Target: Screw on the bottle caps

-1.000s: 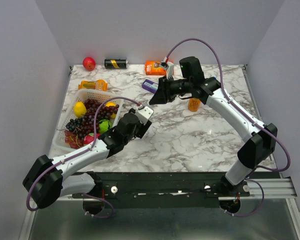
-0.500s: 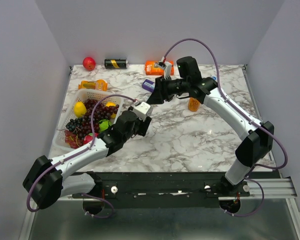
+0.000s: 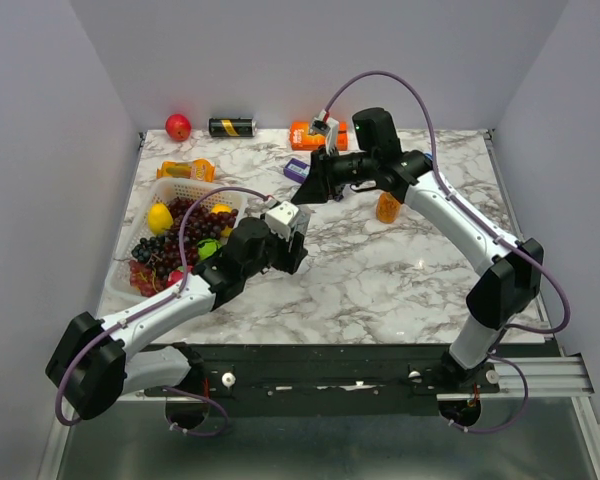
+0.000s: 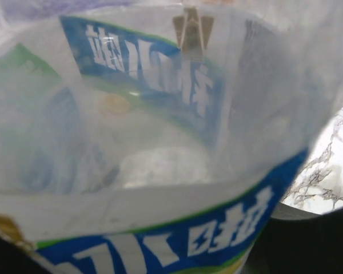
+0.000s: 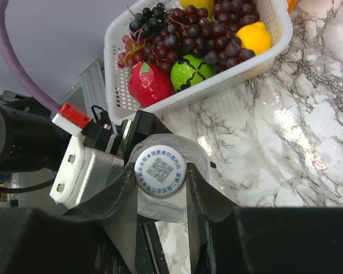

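The left pincer [image 3: 292, 248] is clamped on a clear bottle [image 4: 160, 171] wrapped in a blue-and-white label with printed characters. It holds the bottle off the marble tabletop [image 3: 400, 270], near the middle and just right of the fruit basket [image 3: 170, 188]. The bottle's long axis runs up out of that pincer toward the right wrist camera, so its neck end faces that camera almost head-on. A white cap [image 5: 160, 169] printed with a square code sits on the neck. The right pincer [image 3: 306, 194] reaches in from the right, its two fingers [image 5: 126, 194] parted to about the cap's width. One finger lies along each side of the cap. Their inner edges meet its rim in the wrist view, but I cannot tell whether they actually pinch it. A shorter orange bottle [image 3: 387, 208] stands upright on the tabletop under the right arm, well apart from the held one. The tabletop is white with grey veining, and the white slotted basket holds dark grapes and a lemon, among other fruit. A black can [image 3: 231, 127] and a red apple [image 3: 178, 127] lie along the far edge against plain pale grey-lilac walls [image 3: 280, 60].
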You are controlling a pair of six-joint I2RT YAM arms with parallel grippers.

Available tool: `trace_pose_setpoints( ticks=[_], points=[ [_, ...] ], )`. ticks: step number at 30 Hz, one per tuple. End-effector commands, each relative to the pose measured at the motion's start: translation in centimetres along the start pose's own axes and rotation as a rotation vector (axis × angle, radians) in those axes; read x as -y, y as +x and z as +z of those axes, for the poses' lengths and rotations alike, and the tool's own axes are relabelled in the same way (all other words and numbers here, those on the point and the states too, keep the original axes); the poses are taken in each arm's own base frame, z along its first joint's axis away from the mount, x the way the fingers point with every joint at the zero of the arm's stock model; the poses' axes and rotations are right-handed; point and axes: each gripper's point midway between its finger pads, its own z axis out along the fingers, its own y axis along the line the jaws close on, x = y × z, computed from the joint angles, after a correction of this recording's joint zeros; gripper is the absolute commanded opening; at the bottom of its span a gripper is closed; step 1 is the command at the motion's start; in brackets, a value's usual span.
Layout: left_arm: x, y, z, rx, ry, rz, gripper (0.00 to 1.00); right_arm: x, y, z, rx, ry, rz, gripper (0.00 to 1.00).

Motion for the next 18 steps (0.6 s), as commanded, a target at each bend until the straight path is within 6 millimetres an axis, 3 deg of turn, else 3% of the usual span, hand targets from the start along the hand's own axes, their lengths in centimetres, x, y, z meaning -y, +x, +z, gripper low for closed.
trace_pose_setpoints(
  ticks=[1,4,6,8,9,11,12,15,16,18],
  points=[
    [3.7,-5.0,-0.5,0.147,0.178,0.095,0.55,1.3,-1.2,0.4,0.026,0.047,-0.117,0.07],
    [2.5,-4.1,-0.6,0.123,0.116,0.089,0.89,1.8,-1.6,-1.6,0.036,0.127,-0.186,0.04],
    [1.3,-3.1,-0.9,0.090,0.075,0.094,0.99,3.0,-0.9,-2.8,0.025,0.186,-0.238,0.04],
    [0.5,-2.4,-1.1,0.063,0.059,0.111,0.99,3.2,-1.3,-5.5,0.061,0.249,-0.273,0.02],
    [-0.5,-1.3,-1.3,0.019,0.031,0.109,0.99,4.0,0.1,-6.1,0.038,0.272,-0.291,0.02],
    [-1.4,-0.9,-1.6,-0.004,0.003,0.127,0.99,4.5,0.5,-8.4,0.058,0.338,-0.329,0.01],
    [-2.0,0.0,-1.9,-0.042,-0.010,0.127,0.99,5.5,2.1,-8.7,0.033,0.357,-0.322,0.01],
    [-3.0,-0.3,-2.3,-0.040,-0.038,0.122,0.99,6.8,2.8,-10.7,0.071,0.421,-0.359,0.01],
    [-3.2,-0.5,-2.3,-0.034,-0.040,0.147,0.99,7.9,4.4,-10.9,0.054,0.437,-0.346,0.01],
    [-3.3,-1.2,-2.2,-0.019,-0.044,0.152,0.99,8.9,4.3,-11.4,0.062,0.489,-0.390,0.01]
  ],
)
